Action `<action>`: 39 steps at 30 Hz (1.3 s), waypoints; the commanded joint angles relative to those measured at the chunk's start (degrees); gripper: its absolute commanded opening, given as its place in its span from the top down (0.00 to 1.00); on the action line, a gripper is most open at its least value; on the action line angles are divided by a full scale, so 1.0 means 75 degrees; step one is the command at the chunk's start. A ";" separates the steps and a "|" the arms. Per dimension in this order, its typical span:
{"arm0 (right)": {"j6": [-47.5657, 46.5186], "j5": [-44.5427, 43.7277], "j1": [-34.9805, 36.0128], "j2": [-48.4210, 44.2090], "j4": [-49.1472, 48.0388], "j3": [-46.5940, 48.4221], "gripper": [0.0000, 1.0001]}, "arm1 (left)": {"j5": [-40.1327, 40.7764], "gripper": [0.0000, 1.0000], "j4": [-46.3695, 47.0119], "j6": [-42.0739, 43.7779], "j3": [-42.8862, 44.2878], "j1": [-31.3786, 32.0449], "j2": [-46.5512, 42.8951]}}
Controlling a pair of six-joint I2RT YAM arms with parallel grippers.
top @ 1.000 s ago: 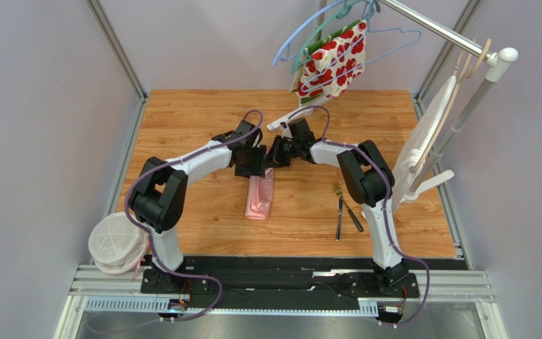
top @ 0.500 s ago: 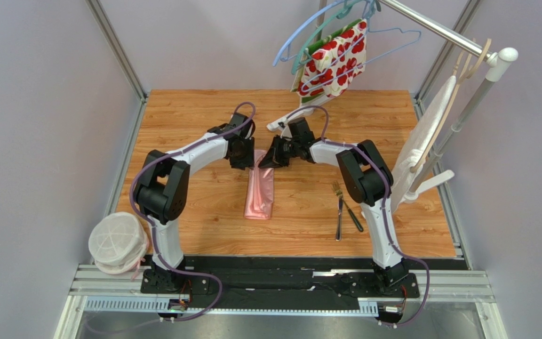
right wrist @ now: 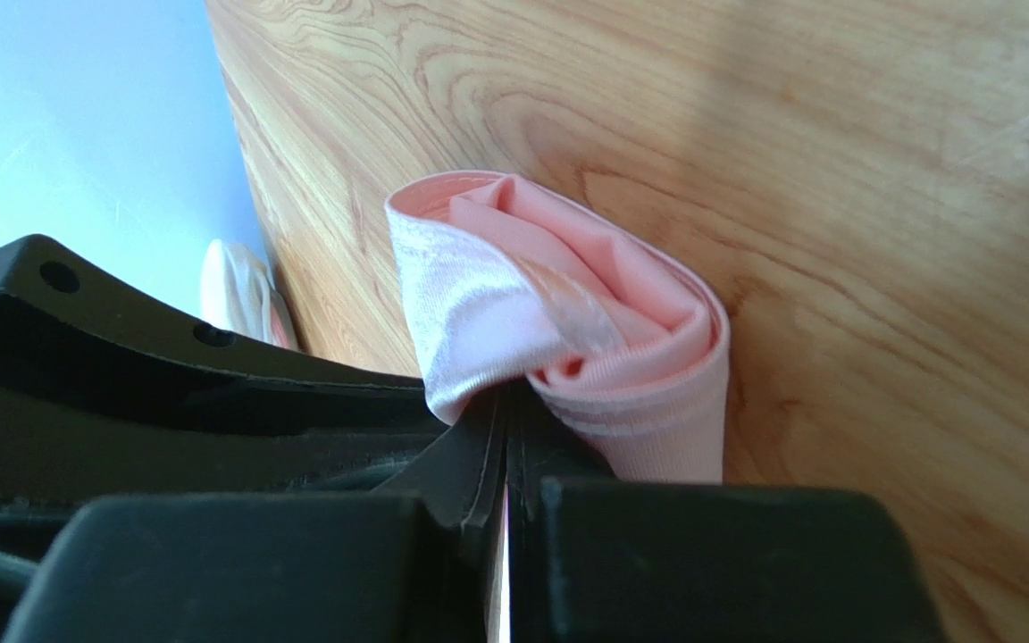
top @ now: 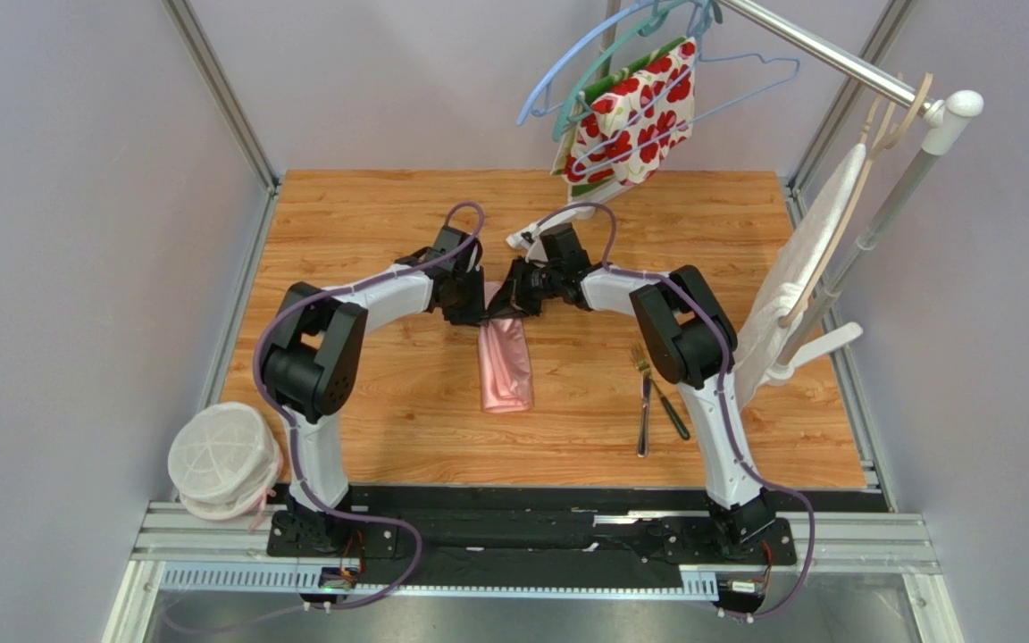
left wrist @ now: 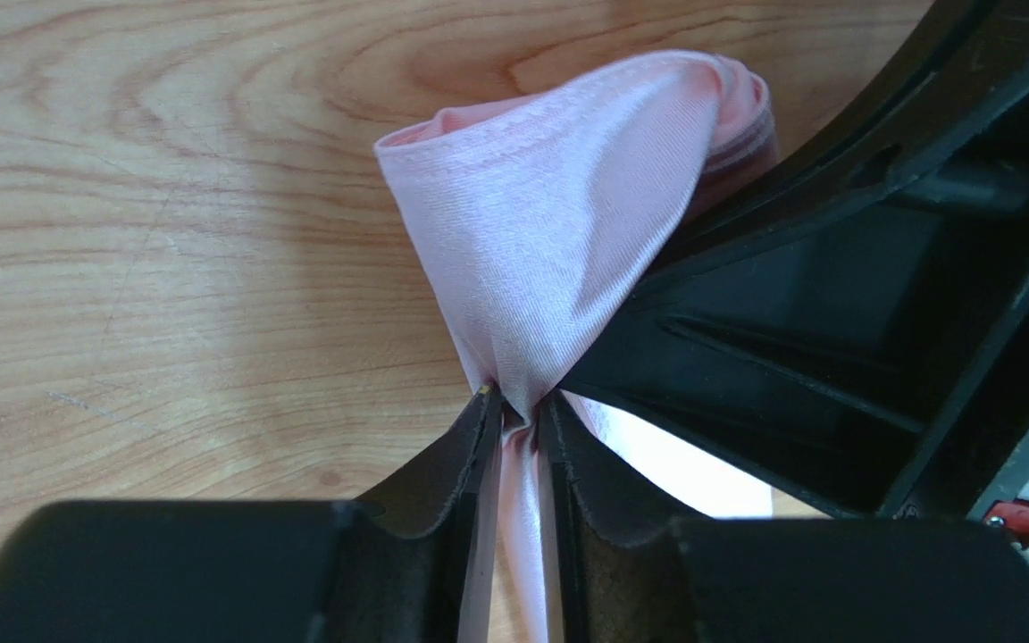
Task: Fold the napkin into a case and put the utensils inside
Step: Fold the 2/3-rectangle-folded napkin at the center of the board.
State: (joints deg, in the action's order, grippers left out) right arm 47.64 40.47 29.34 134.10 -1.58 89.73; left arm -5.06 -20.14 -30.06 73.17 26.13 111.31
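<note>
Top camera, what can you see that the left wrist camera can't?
Only the top camera shows the utensils lying away from the napkin, and the hanging floral cloth. Only the left wrist camera shows the left gripper pinching a bunched fold of cloth. Both show the pink napkin on the wooden table.

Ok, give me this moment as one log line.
left tool: shut on napkin far end | right tool: shut on same end | utensils: on table, outside napkin
</note>
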 commanded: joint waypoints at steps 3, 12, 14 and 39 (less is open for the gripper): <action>0.0270 -0.0157 0.0096 0.0096 -0.0457 -0.0081 1.00 | -0.0064 0.57 -0.0020 -0.0199 -0.0498 0.0114 -0.0742; 0.0433 -0.0146 0.0072 0.0084 -0.0550 -0.0187 1.00 | -0.0849 0.41 -0.0210 -0.0947 -0.0497 0.0277 -0.0931; 0.0434 -0.0134 0.0072 0.0073 -0.0527 -0.0187 1.00 | -0.0884 0.39 -0.0034 -0.1123 -0.0626 0.0289 -0.0931; -0.0785 0.0545 -0.0245 -0.2668 0.1477 -0.1896 0.82 | -0.0286 0.82 0.0024 -0.1394 -0.0989 0.0407 -0.0555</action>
State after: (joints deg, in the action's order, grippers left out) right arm 46.04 41.98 27.64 119.87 6.20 79.79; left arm -7.11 -21.10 -40.23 68.25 28.84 108.31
